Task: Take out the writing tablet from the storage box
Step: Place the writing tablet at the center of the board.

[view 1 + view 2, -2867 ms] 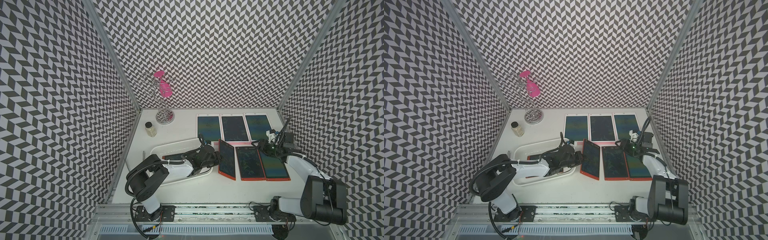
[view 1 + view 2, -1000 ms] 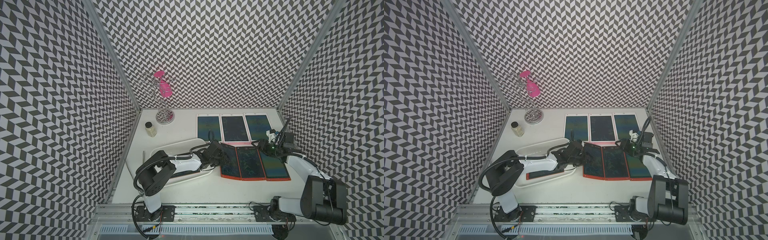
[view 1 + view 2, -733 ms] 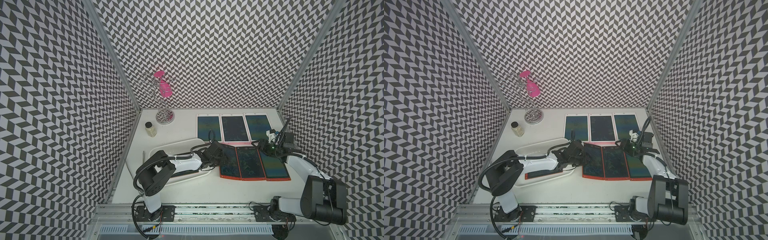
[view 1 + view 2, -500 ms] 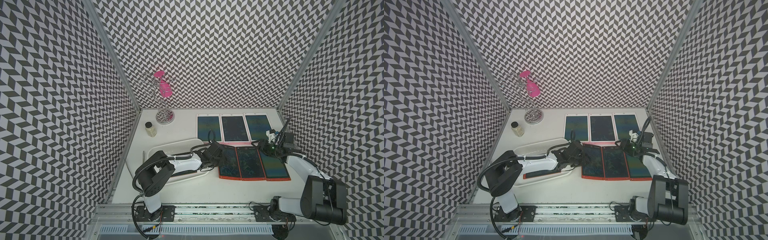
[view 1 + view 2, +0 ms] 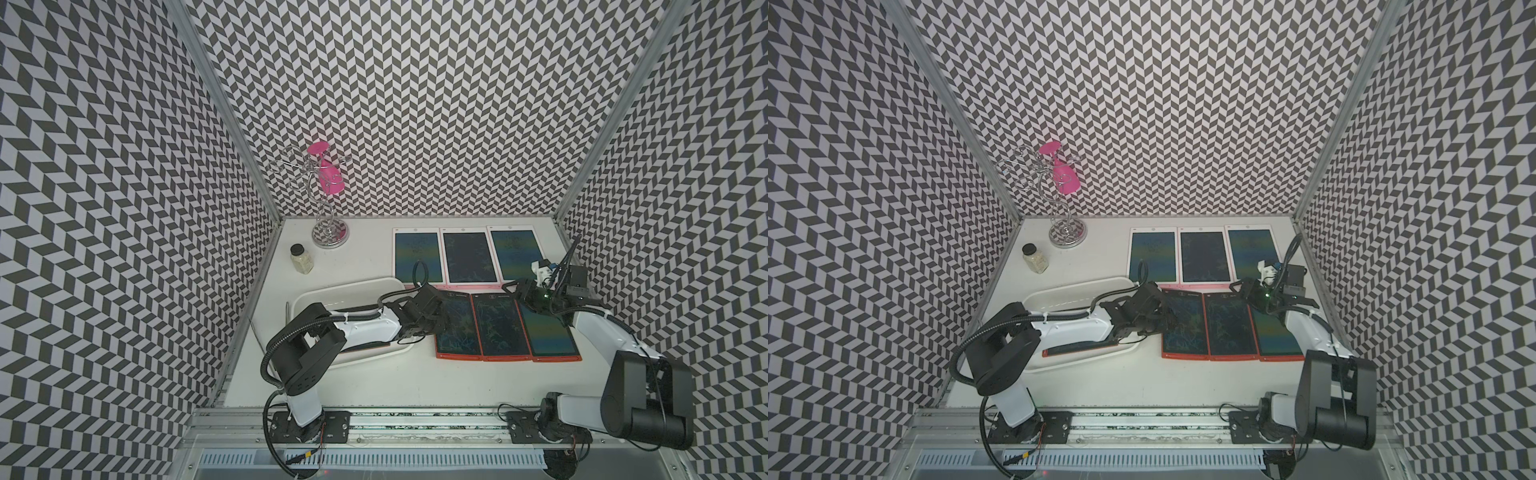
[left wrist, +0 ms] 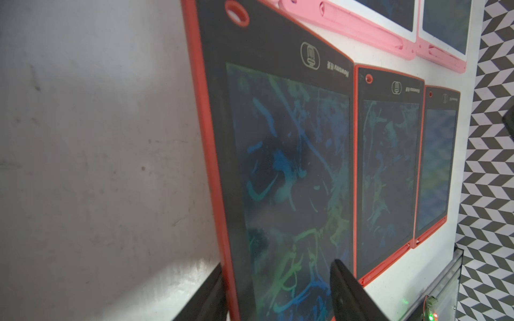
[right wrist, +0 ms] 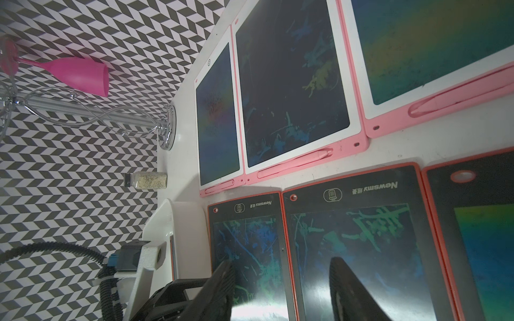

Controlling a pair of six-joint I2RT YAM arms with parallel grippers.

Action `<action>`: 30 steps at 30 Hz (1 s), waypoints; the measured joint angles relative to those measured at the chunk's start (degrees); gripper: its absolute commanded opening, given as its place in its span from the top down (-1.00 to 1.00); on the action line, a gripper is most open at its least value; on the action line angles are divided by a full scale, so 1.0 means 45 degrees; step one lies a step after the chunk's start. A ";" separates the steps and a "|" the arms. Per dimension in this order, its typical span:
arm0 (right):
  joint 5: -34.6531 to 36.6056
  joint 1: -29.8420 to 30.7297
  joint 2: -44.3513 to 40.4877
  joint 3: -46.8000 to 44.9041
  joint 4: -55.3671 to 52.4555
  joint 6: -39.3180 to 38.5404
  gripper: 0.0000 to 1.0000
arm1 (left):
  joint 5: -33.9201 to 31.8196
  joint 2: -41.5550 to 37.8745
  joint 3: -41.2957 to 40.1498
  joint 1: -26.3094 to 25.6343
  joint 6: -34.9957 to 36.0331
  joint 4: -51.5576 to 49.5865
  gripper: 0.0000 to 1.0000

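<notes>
Chevron-walled cell, white table (image 5: 374, 386). Left gripper (image 5: 441, 322), jaws spread, straddles the tablet (image 5: 457, 326), which lies flush against the red row (image 5: 500, 324), likely to save space, just beside the box (image 5: 345, 289). Right gripper (image 5: 519, 291), spread, idles empty. Second tablet (image 5: 1084, 348) lies boxed.

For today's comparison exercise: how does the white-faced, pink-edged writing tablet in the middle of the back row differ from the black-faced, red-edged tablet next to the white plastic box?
The white-faced, pink-edged tablet is pale-framed, the black-faced, red-edged tablet dark-framed. Place: the pink-edged tablet sits in the back row, the red-edged one in front, beside the white plastic box. Marks: the pink-edged screen has few scribbles, the red-edged many. Both lie screen up.
</notes>
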 measured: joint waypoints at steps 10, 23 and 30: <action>0.0000 0.0000 0.0000 0.0000 0.0005 -0.0039 -0.11 | -0.0311 -0.0306 -0.0194 0.0165 0.0121 -0.0563 -0.16; -0.0209 0.0709 0.0000 -0.0117 0.0199 -0.0126 -0.10 | -0.0690 -0.1860 0.0185 -0.0228 0.0869 -0.1574 -0.16; 0.0631 0.3541 0.0102 0.0393 0.0146 0.0427 -0.09 | -0.1292 -0.3847 0.0194 -0.0126 0.1146 -0.1987 -0.17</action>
